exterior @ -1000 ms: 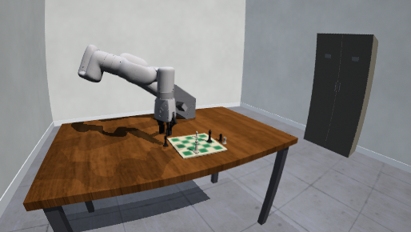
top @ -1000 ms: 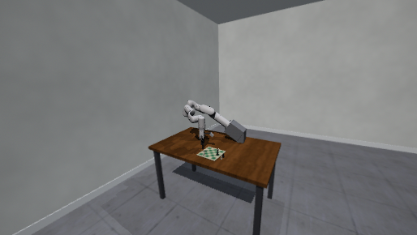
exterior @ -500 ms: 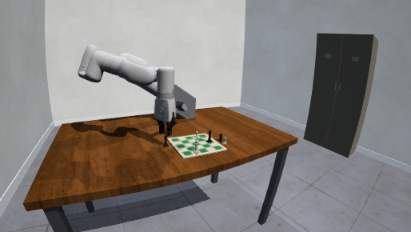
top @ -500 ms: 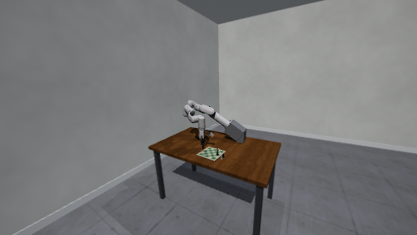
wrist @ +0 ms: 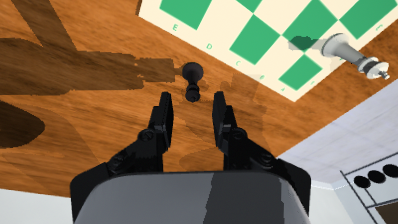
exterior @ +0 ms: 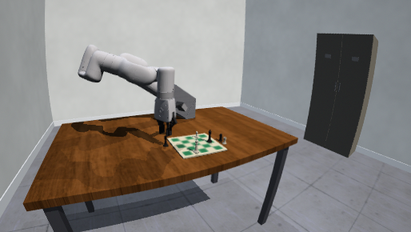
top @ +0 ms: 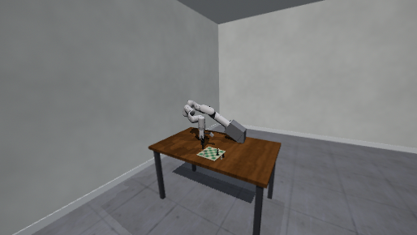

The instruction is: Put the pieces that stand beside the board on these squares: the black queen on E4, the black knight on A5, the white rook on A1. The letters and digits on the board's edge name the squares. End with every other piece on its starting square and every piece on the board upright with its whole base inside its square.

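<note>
The wrist view shows the gripper [top: 203,146] [exterior: 165,133] [wrist: 192,103] with its fingers parted to a middling width and nothing gripped. The black queen [exterior: 165,142] [wrist: 192,80] stands upright on the wooden table [top: 251,158] [exterior: 120,160] [wrist: 100,107], just ahead of the fingertips and outside the chessboard's [top: 211,153] [exterior: 185,155] [wrist: 200,36] lettered edge, so E4 does not hold it. In the exterior view the small black knight [exterior: 221,137] and white rook [exterior: 225,140] stand close together beside the board's opposite edge, off A5 and A1. A tall white king [exterior: 196,146] [wrist: 350,52] and a tall black piece [top: 217,152] [exterior: 209,137] stand upright on the board.

Between the earlier pictures and now, no change shows clearly; any shift of the arm [top: 208,110] [exterior: 137,73] or hand [top: 203,147] [exterior: 166,132] [wrist: 192,95] is too small to tell.
</note>
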You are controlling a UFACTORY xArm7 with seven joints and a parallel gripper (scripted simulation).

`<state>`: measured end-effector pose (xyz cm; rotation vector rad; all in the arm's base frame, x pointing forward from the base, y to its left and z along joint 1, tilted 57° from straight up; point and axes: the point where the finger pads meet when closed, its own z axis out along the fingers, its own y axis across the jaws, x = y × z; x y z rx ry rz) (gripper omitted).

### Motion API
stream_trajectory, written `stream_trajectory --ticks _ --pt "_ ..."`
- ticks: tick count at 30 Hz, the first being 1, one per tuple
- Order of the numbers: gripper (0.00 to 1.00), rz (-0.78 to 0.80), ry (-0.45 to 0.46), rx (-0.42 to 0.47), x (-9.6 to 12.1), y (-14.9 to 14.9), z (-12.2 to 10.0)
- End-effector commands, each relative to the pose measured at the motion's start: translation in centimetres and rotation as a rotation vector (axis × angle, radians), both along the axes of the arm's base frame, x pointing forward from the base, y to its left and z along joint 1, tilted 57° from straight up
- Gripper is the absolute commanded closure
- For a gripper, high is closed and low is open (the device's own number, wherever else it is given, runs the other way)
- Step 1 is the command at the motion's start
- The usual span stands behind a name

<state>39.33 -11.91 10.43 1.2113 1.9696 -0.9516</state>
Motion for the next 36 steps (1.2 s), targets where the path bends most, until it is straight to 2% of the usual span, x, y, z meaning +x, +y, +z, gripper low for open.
stream_trajectory --ticks 1,36 --pt "0.58 0.004 -0.002 0.000 0.1 0.2 0.1" --pt "0.58 0.004 -0.002 0.000 0.7 -3.1 -2.1"
